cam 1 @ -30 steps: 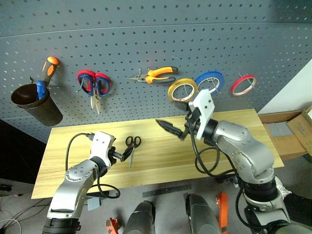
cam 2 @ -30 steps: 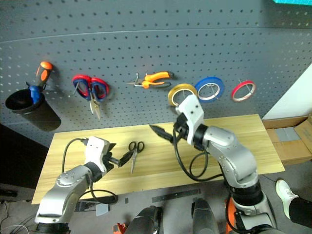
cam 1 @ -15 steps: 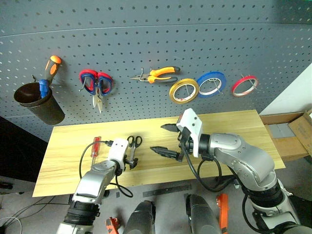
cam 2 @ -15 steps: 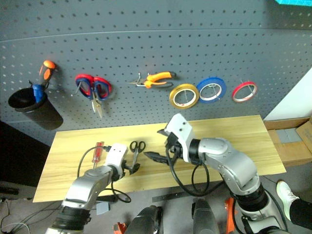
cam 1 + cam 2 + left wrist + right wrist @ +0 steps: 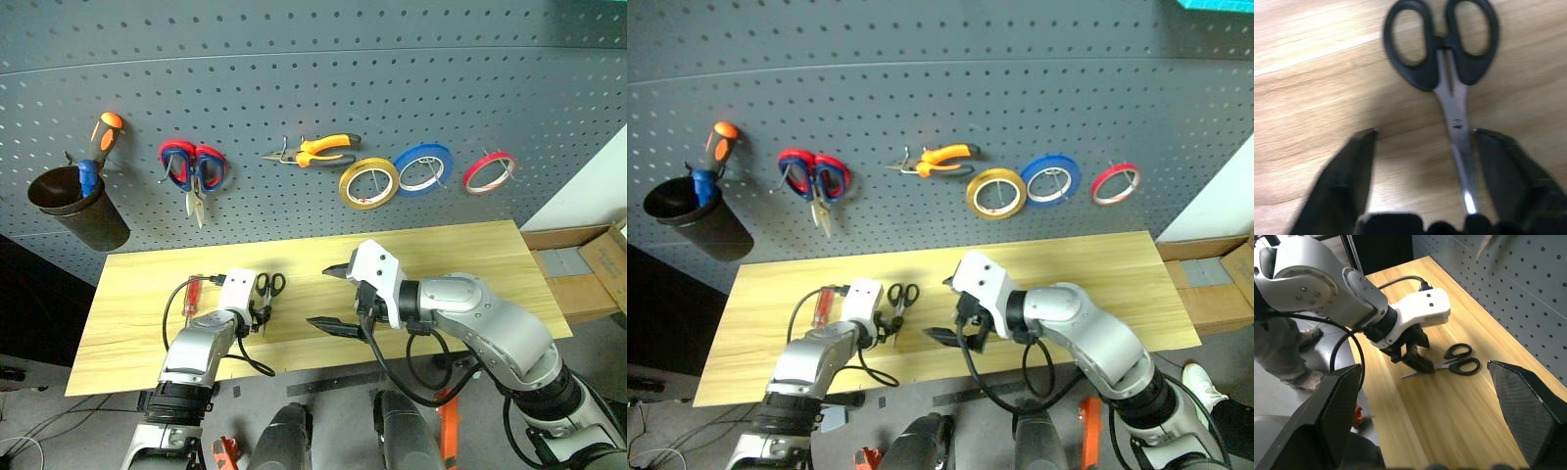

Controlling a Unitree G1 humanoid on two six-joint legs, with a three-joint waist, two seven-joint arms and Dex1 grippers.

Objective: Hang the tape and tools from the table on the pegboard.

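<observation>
Scissors, small black-handled pair (image 5: 1447,63), flat on light yellow wooden table (image 5: 470,255), blade between my left gripper (image 5: 1422,139) fingers, loops ahead of tips. Change over last second: left gripper dropped from above onto blade, jaws narrowing from full spread, now partway, right finger (image 5: 1508,171) touching blade, not clamped yet. Right gripper (image 5: 336,297) pulled in and lower, jaws wide, empty. Means scissors pick under way. Slim red-handled screwdriver (image 5: 193,294) on table just outboard of left gripper, untouched. Yellowish tape roll (image 5: 367,182), orange-and-black pliers (image 5: 315,150) already on grey pegboard (image 5: 294,88).

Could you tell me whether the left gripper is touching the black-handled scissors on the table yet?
Cannot tell. In the left wrist view the left gripper straddles the scissors blades, one finger close beside them.
</observation>
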